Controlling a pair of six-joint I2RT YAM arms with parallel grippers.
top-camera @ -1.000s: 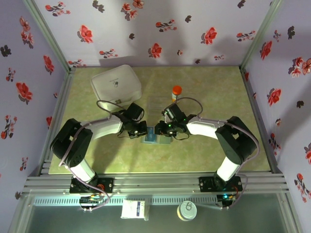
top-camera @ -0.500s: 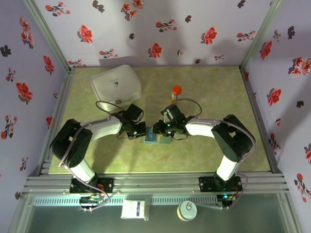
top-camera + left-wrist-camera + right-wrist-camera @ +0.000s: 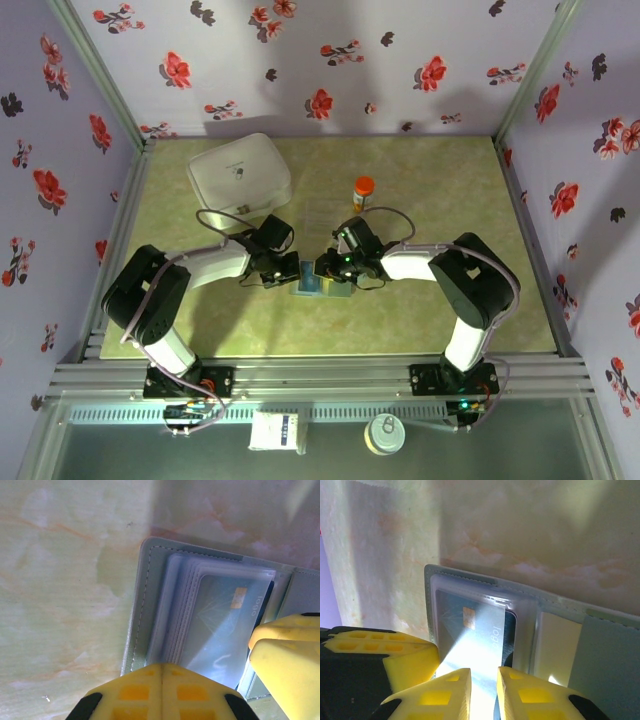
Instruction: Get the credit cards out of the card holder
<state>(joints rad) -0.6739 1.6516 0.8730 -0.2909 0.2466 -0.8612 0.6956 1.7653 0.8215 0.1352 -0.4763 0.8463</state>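
The grey-blue card holder [image 3: 342, 292] lies open on the green table between both arms. A blue-teal credit card [image 3: 480, 630] with a gold chip sits in its clear pocket, skewed and shining in the glare. Over this card's near end hovers my right gripper [image 3: 484, 677], its fingers a narrow gap apart with the card face showing between them. My left gripper [image 3: 162, 672] is shut, tips together, resting on the near edge of the holder's left panel [image 3: 142, 595]. The same card [image 3: 220, 625] appears beside a right finger [image 3: 287, 655]. I see no red card.
A big white lidded case [image 3: 238, 172] stands at the back left. An orange-capped bottle [image 3: 362, 190] and a clear plastic box [image 3: 325, 212] stand behind the holder. Floral walls close in three sides. Open table lies to the right and front.
The right arm has edged slightly left, bringing its gripper further over the holder. The left gripper stays on the holder's left side.
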